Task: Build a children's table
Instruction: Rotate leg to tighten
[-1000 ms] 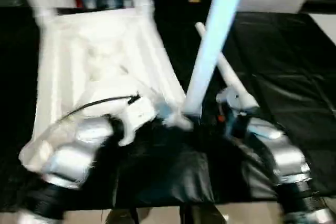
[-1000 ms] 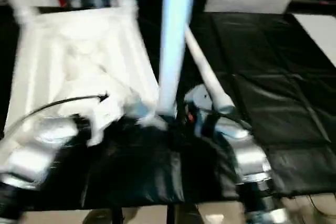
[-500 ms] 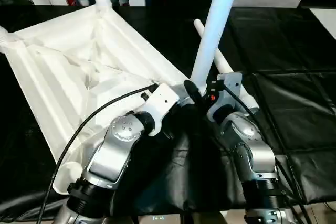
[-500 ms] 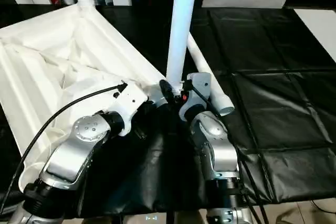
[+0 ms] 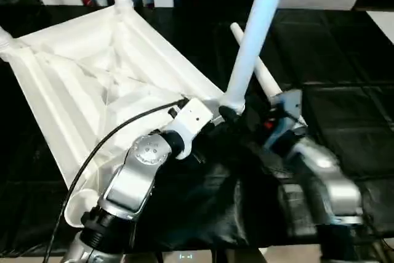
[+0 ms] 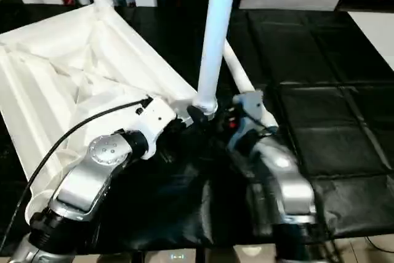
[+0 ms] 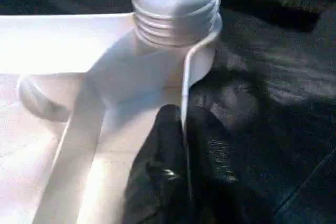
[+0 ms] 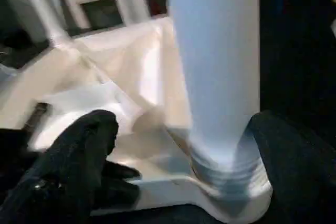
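**A:** Where did you have the table top [image 5: 92, 84] at that point?

**B:** It lay upside down on the black-sheeted bench [image 5: 345, 60], ribs up, on your left. Your left hand [image 7: 184, 129] had its fingers pressed together on the thin rim of the top, right beside the near corner socket [image 7: 157, 72].

**A:** And the leg?

**B:** The upright leg [image 5: 252, 41] stood in that socket, threads showing at its foot, long axis rising nearly straight and leaning a little to the right. Your right hand [image 8: 178, 145] sat just right of it, fingers wide apart, one on each side of the leg's base and not clamped on it.

**A:** So which arm for the next move?

**B:** I'd judge your right; the leg stood between its fingers. A spare leg [image 5: 261, 72] lay on the bench behind, slanting away from you.
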`<state>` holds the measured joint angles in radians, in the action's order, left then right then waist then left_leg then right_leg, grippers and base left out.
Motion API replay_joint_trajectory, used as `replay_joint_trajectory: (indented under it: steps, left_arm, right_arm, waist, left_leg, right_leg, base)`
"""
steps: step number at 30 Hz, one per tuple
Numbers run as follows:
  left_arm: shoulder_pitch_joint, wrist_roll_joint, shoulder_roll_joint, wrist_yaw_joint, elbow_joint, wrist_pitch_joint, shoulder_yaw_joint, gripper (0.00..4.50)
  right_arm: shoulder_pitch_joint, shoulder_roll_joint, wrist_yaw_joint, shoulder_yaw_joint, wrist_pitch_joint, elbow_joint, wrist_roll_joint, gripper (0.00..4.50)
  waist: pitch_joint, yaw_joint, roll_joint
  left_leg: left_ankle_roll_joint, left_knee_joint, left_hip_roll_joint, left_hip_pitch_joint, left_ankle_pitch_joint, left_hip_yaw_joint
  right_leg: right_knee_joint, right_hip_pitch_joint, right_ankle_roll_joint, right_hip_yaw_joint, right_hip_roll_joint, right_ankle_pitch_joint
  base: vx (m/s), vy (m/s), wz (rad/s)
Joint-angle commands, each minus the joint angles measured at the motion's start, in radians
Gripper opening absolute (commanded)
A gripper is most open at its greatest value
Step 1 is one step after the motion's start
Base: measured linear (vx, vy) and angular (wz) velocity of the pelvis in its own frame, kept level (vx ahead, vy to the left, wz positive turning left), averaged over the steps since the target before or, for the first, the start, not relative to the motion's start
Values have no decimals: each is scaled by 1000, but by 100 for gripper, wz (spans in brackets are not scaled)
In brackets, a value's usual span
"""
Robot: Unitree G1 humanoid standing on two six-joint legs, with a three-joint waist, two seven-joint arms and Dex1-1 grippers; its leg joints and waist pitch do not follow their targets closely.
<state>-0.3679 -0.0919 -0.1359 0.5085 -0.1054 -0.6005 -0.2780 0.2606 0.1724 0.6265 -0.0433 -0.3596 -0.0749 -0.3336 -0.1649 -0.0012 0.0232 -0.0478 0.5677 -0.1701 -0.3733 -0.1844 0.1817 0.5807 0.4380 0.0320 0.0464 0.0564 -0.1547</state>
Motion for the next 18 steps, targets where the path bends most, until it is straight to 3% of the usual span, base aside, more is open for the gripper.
replay_joint_trajectory:
  steps: [1, 2, 4, 6, 10, 12, 14, 15, 18]
  left_arm:
    - [-18, 24, 5, -6, -25, 2, 16, 66]
    - [-18, 19, -6, -4, -31, 1, 19, 77]
    - [-15, 4, -28, -2, -41, -4, 20, 90]
    - [-9, -8, -47, -3, -51, -8, 23, 90]
    - [38, 10, -126, 54, -126, -35, 41, 90]
    - [77, 22, -180, 97, -181, -58, 45, 90]
    - [114, 40, -223, 127, -232, -78, 55, 90]
    - [146, 53, -262, 144, -273, -91, 73, 90]
    - [187, 54, -315, 155, -325, -97, 131, 90]
  right_arm:
    - [2, 31, 63, 9, -14, -33, -30, 450]
    - [6, 60, 114, 9, -53, -50, -71, 450]
    - [13, 92, 177, 14, -98, -71, -120, 450]
    - [24, 100, 191, 18, -110, -70, -129, 450]
    - [87, 94, 177, 48, -52, -6, -71, 450]
    - [117, 82, 161, 53, -36, 28, -53, 450]
    - [136, 78, 146, 57, -21, 54, -41, 450]
    - [160, 79, 130, 58, -2, 89, -25, 450]
    - [208, 77, 70, 40, 41, 181, 22, 450]
  waist:
    - [77, 10, -1]
    - [82, 12, 1]
    - [80, 15, 0]
    - [82, 15, 2]
    - [82, 15, 3]
    - [82, 15, -3]
    - [83, 17, -1]
    - [84, 19, -6]
    - [78, 20, -5]
  left_leg:
    - [143, -49, -50, 3, -83, -17]
    - [146, -47, -50, 4, -83, -17]
    - [157, -46, -51, 3, -74, -19]
    - [164, -46, -53, 2, -69, -21]
    - [139, -45, -52, 7, -69, -18]
    - [130, -46, -53, 7, -62, -19]
    - [127, -45, -53, 10, -53, -18]
    - [122, -46, -57, 12, -51, -19]
    - [99, -49, -53, 14, -92, -16]
  right_leg:
    - [-57, -76, 247, -50, 77, -133]
    - [-57, -79, 247, -48, 75, -139]
    - [-55, -79, 247, -49, 76, -129]
    - [-54, -79, 244, -47, 77, -130]
    - [-56, -71, 241, -46, 77, -179]
    - [-52, -70, 249, -46, 78, -176]
    - [-47, -70, 252, -47, 76, -161]
    - [-44, -69, 263, -46, 77, -149]
    - [-52, -65, 254, -47, 75, -206]
  base:
    - [0, 0, 0]
    - [0, 0, 0]
    - [0, 0, 0]
    - [0, 0, 0]
    - [0, 0, 0]
    - [0, 0, 0]
    - [0, 0, 0]
    - [0, 0, 0]
    - [0, 0, 0]
